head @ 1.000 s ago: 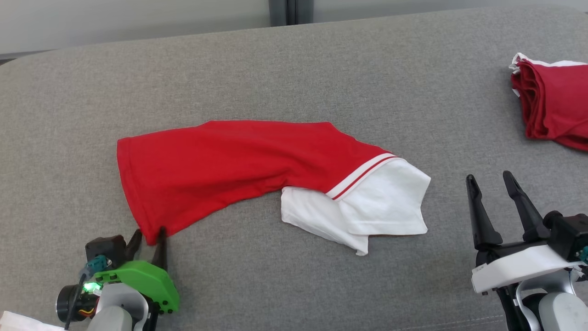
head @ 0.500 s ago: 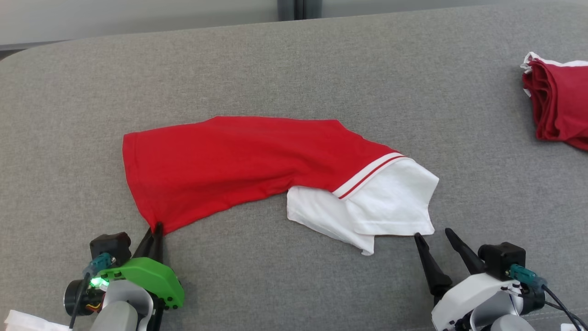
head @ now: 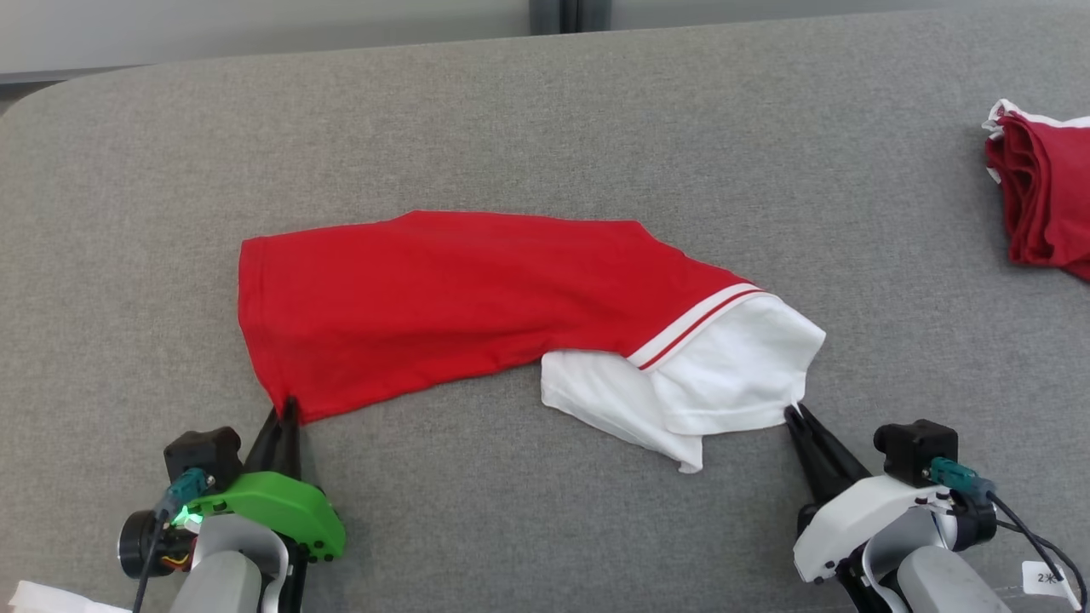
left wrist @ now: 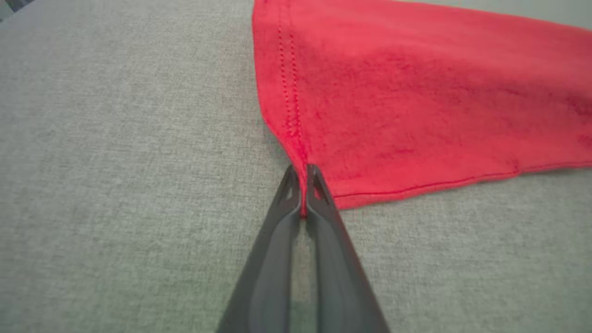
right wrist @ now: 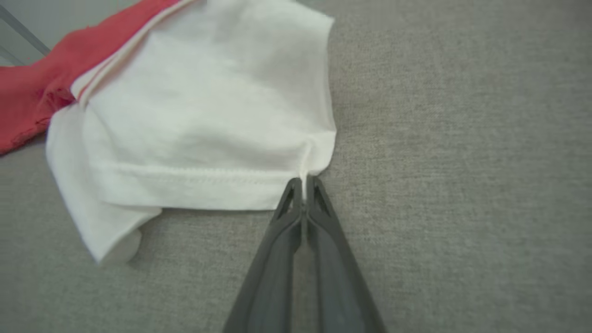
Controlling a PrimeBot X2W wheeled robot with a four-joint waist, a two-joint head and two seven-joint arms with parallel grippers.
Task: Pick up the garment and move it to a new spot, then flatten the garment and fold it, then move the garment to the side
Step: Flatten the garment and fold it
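grey upholstered surface (head: 545,119): carries everything in the head view. garment (head: 443,298): red body with a white, stripe-edged end, lying spread across the middle of the surface, red hem toward the left and white part toward the right, one white flap tucked under. folded red-and-white cloth stack (head: 1043,200): well apart, at the far right edge. left hand (head: 288,409): fingers pressed together, pinching the near corner of the red hem. right hand (head: 796,415): fingers likewise together, pinching the near right corner of the white hem.

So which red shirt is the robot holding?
The red-and-white garment in the middle, pinched at both ends; the folded dark red one at the right lies untouched.
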